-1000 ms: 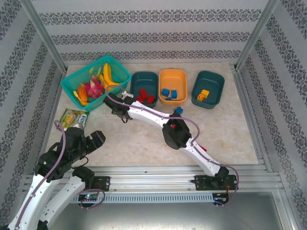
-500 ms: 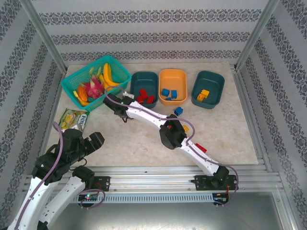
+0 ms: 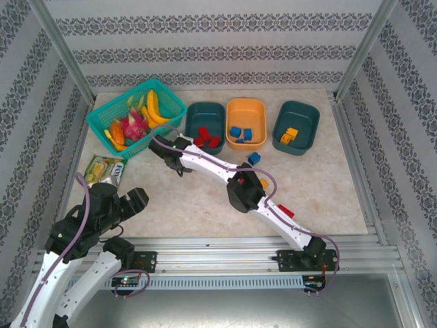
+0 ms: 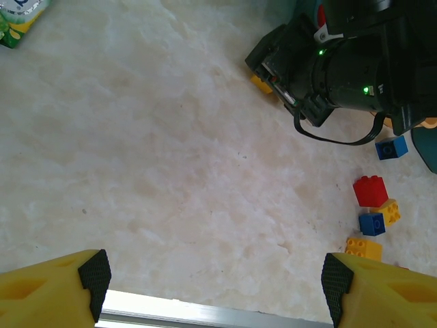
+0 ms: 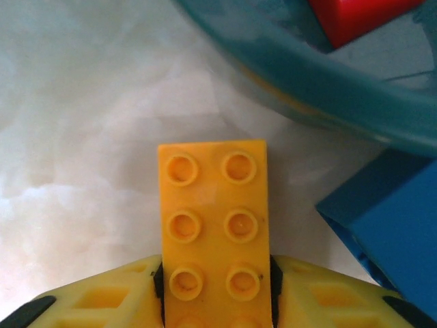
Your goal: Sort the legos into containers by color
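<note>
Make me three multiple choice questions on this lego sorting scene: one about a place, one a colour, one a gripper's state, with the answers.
1. Which tub holds the blue legos? A) left teal tub B) orange tub C) right teal tub
2. What colour is the brick in the right gripper? A) red B) blue C) yellow
3. How is the left gripper? A) open, empty B) shut on a red brick C) shut on the packet
Answers: 1 B, they lie in the orange one. 2 C, yellow studs show between its fingers. 3 A, its fingers stand wide apart over the table.
</note>
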Controlling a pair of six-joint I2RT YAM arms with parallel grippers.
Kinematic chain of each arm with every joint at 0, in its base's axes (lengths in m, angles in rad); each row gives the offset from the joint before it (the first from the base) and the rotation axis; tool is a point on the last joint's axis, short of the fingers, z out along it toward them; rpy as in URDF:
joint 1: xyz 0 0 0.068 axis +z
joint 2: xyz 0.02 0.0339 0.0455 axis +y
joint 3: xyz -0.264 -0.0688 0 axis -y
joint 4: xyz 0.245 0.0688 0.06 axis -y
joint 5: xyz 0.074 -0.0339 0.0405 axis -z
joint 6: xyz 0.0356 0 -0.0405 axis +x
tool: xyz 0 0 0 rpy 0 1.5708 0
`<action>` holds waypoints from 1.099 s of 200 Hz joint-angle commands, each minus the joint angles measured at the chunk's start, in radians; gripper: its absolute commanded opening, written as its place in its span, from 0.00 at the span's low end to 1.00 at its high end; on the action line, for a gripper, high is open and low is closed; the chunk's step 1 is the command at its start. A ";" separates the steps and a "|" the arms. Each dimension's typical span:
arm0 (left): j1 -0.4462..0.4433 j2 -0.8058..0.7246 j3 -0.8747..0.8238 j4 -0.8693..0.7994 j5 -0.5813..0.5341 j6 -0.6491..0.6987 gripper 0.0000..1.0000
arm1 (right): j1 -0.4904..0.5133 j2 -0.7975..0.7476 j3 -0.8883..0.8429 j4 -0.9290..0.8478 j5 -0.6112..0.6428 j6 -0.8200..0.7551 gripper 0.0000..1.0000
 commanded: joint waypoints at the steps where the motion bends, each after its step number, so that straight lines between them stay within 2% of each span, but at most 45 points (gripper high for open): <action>1: 0.000 0.008 0.022 0.011 -0.012 0.019 0.83 | 0.005 -0.026 -0.009 -0.093 -0.037 0.021 0.41; 74: 0.001 0.014 -0.015 0.054 0.003 -0.003 0.83 | 0.027 -0.236 -0.262 0.011 -0.101 -0.039 0.16; 120: 0.000 0.055 -0.039 0.135 0.061 0.010 0.83 | 0.028 -0.395 -0.359 0.043 -0.112 -0.090 0.12; 153: 0.000 0.174 -0.021 0.307 0.158 0.041 0.82 | 0.013 -0.567 -0.481 0.075 -0.094 -0.143 0.11; 189: -0.024 0.408 0.070 0.538 0.244 0.051 0.82 | -0.099 -0.797 -0.685 0.121 -0.100 -0.244 0.11; 220: -0.105 0.661 0.234 0.642 0.245 0.089 0.83 | -0.292 -0.954 -0.846 0.128 -0.159 -0.375 0.10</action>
